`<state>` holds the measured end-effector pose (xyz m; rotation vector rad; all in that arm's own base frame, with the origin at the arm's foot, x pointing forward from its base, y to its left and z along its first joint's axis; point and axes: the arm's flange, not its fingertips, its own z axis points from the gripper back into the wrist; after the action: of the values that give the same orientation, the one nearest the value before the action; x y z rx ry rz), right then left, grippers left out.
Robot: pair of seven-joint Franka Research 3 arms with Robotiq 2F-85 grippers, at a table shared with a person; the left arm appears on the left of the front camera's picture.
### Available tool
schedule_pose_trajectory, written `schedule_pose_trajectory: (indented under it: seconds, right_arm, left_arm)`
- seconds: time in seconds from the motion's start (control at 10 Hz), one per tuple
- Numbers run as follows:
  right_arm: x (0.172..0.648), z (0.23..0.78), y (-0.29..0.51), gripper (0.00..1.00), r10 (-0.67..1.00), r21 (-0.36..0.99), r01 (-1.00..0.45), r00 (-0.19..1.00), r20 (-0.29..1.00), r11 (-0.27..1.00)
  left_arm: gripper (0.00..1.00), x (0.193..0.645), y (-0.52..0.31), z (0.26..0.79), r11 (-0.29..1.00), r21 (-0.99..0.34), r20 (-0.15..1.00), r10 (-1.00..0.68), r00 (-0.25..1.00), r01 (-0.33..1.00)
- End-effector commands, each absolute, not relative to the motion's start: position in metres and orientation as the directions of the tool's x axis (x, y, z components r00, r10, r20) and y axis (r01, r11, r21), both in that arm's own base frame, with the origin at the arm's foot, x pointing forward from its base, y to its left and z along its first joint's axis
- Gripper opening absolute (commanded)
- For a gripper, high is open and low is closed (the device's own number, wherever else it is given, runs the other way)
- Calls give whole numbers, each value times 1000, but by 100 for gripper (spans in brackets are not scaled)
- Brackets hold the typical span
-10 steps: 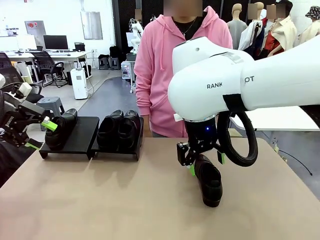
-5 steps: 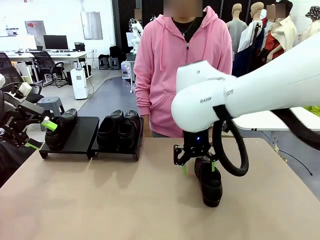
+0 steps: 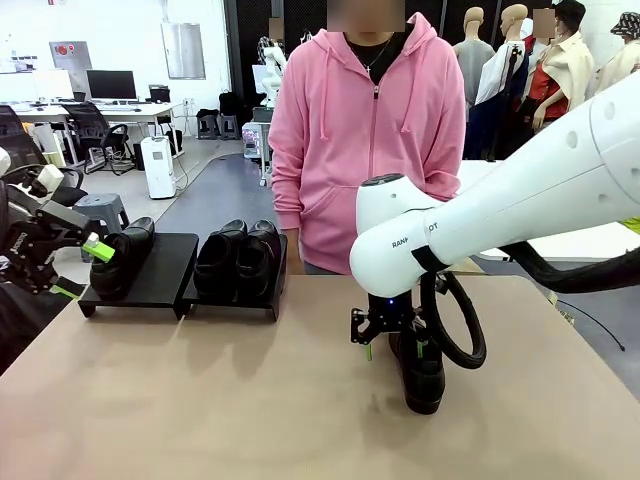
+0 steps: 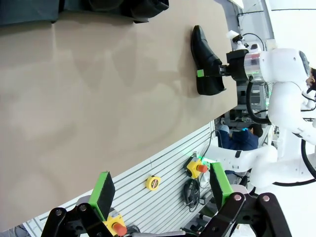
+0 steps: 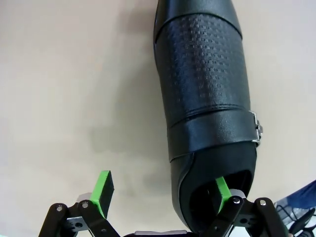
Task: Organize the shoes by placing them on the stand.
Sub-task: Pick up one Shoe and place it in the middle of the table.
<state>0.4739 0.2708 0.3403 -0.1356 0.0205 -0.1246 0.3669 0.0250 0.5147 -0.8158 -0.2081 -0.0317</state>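
Since a second ago the right arm has swung and lowered, its right pincer (image 3: 394,344) now down at the heel end of the loose shoe (image 3: 420,368) on the table (image 3: 200,400). Its jaws stand wide: one green pad (image 5: 220,191) sits inside the shoe's opening, the other (image 5: 103,192) out over bare tabletop, seemingly not yet pressing the leather. Well off to that pincer's left, the stand (image 3: 165,275) carries three shoes. The left pincer (image 3: 82,268) hangs wide open, unmoved, high above the table and well away from the stand.
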Motion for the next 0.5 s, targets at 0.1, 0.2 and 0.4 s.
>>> schedule_pose_trajectory:
  seconds: [0.1, 0.2, 0.4]
  right_arm:
    - [476, 335, 273, 100, -132, -89, 128, 991, -39, 988]
    - [471, 334, 268, 43, -91, -79, 87, 995, -47, 993]
    - [465, 336, 265, 0, -84, -65, 81, 996, -42, 995]
  left_arm:
    - [100, 366, 27, 517, 688, -717, 197, 43, 980, 114]
    - [100, 366, 27, 517, 688, -717, 197, 43, 980, 114]
    - [100, 366, 27, 517, 688, -717, 197, 43, 980, 114]
